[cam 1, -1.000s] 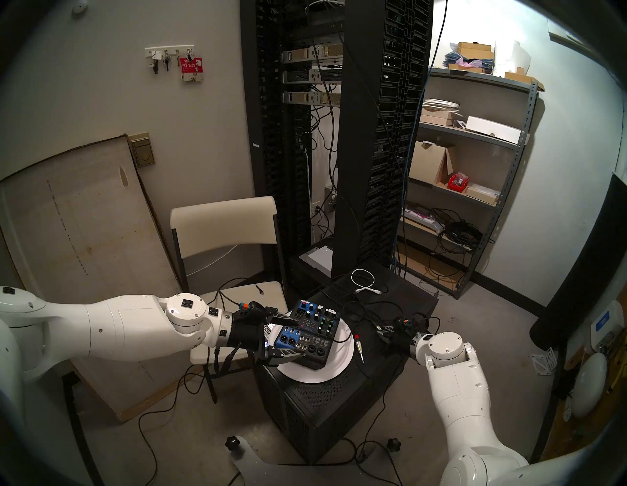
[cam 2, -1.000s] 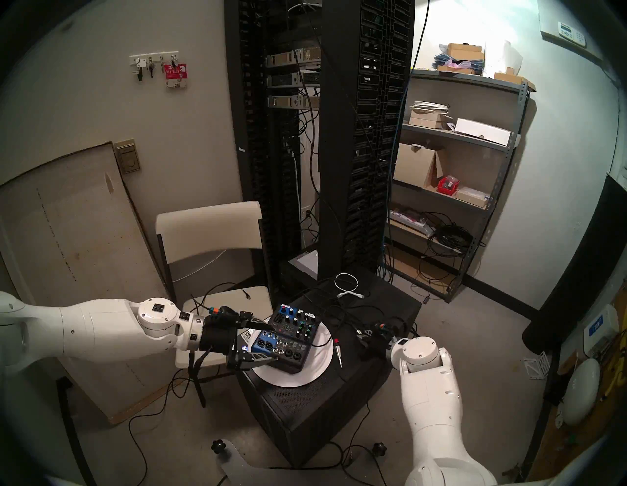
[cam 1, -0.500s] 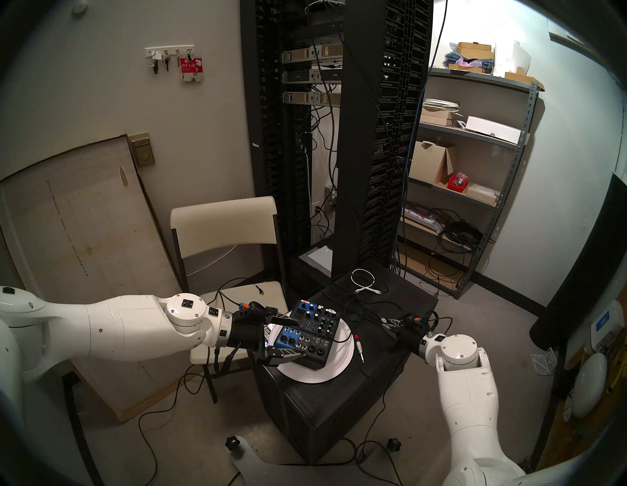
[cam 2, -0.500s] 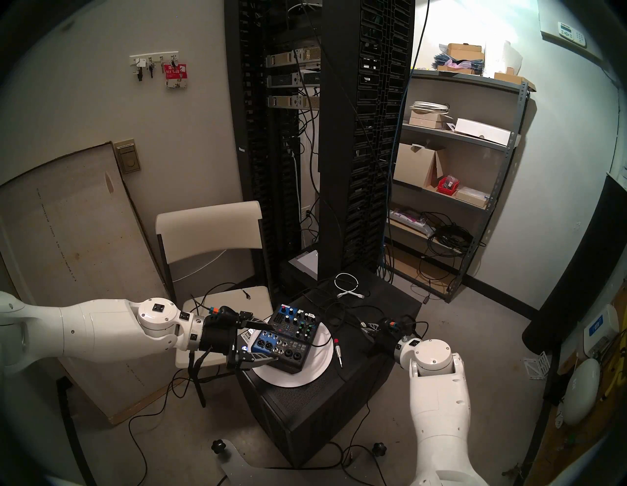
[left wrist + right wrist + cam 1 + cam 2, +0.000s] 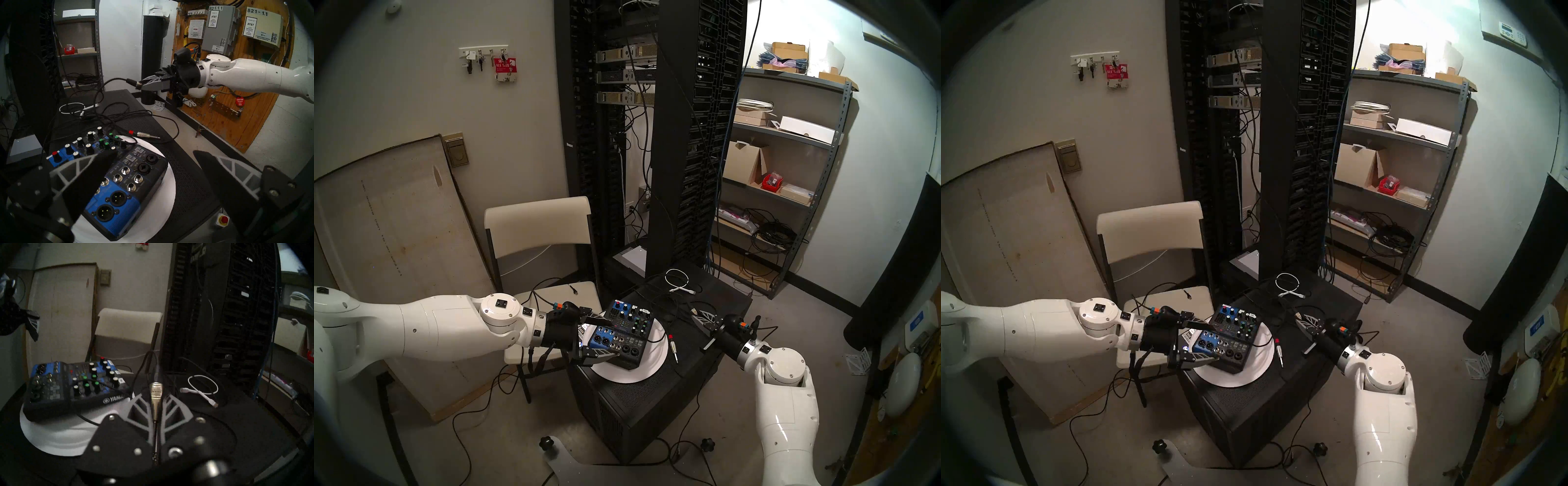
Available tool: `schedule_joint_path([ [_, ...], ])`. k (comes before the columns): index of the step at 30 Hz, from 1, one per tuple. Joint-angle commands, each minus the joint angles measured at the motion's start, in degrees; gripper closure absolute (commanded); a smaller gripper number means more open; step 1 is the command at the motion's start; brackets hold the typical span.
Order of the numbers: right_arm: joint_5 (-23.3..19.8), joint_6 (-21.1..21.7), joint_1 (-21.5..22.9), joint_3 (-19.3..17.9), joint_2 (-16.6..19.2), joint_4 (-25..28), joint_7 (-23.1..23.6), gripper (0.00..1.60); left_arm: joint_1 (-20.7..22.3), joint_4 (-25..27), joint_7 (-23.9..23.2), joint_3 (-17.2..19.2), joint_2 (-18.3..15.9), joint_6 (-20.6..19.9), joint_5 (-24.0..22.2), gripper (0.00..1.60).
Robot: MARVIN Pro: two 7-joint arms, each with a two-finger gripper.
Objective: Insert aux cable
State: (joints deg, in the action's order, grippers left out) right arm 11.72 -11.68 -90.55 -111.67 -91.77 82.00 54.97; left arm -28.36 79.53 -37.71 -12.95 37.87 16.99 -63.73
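I'm parked in a cramped comms closet with pale grey painted walls [image 5: 524, 135] and a scuffed grey concrete floor [image 5: 504, 437]. A tall black server rack [image 5: 653, 135] fills the middle, a grey metal shelving unit [image 5: 789, 169] loaded with cardboard boxes stands right of it, a cream folding chair [image 5: 538, 227] sits left, and a big worn beige board [image 5: 392, 254] leans on the wall.

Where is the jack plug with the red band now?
In the head view, the red-banded jack plug lies on the black cabinet, just right of the white disc under the mixer.
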Motion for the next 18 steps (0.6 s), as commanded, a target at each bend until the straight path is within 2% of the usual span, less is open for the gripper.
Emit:
schedule_joint_path([
  [1, -6.3, -1.6, -6.1, 3.5, -0.7, 6.3, 0.0, 1.60, 0.7, 0.0, 0.1, 0.6, -0.1, 0.2, -0.2, 0.00],
  [6, -7.7, -2.2, -9.5, 5.8, -1.1, 8.5, -0.5, 1.60, 0.7, 0.0, 0.1, 0.6, -0.1, 0.2, -0.2, 0.00],
  [9, -7.8, -2.3, -11.0, 6.8, -1.4, 9.4, -0.5, 1.60, 0.0, -1.0, -0.5, 1.4, 1.0, 2.3, -1.4, 0.00],
  [18, -7.5, -4.5, -12.7, 7.8, -2.2, 10.0, -1.6, 1.60, 0.6, -0.6, -2.3, 3.2, 2.6, 5.4, -3.0, 0.00],
])
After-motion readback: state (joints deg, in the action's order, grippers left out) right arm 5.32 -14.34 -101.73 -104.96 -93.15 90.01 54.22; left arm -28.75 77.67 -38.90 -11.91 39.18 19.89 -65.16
